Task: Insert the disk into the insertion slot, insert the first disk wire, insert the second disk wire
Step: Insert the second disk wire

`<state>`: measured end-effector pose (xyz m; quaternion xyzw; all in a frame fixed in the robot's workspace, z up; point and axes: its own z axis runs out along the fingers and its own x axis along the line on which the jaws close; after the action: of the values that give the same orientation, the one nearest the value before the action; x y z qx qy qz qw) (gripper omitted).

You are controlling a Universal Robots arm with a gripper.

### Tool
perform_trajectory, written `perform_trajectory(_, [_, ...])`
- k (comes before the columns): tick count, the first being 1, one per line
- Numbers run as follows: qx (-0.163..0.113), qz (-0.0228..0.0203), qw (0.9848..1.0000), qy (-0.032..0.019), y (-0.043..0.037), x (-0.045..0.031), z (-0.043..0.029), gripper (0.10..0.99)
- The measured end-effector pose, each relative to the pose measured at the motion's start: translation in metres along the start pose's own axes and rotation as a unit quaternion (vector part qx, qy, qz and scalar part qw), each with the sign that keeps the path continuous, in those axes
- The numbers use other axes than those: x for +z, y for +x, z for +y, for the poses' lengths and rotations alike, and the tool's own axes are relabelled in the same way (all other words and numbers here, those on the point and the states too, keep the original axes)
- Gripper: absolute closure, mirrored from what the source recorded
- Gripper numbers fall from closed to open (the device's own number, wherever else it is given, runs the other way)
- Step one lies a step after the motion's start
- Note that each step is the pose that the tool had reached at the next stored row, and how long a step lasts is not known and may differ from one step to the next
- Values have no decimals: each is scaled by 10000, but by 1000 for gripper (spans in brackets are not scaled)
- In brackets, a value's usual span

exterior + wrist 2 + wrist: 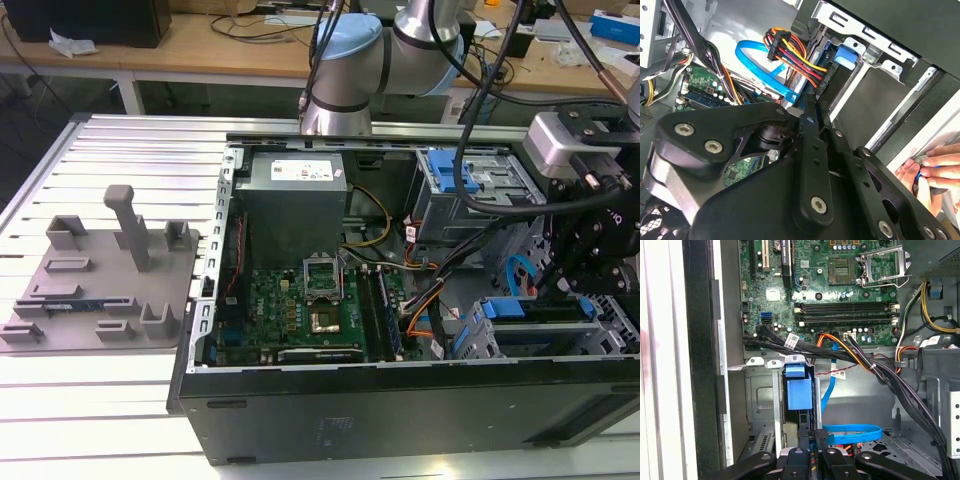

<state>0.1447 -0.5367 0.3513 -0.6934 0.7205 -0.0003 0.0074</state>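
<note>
Wooden benches cluttered with cables run behind a ribbed metal worktop (120, 140), where an open PC case (400, 400) lies. Gripper (585, 275) hangs over the case's corner on the exterior view's right, closed on something. Disk (799, 390) sits down in the insertion slot (765, 400) right below it.

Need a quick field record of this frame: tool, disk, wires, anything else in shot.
tool: low in the open computer case, at the drive cage, closed on something dark
disk: blue frame showing in the insertion slot, in the first wrist view
wires: blue flat cable and multicoloured power cable beside the cage
other: a person's hand at the case edge, in the second wrist view
</note>
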Motion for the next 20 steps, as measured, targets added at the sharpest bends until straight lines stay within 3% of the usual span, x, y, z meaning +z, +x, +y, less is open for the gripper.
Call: perform_trajectory(20, [-33,-1,10000,0,-3,25,-19,925])
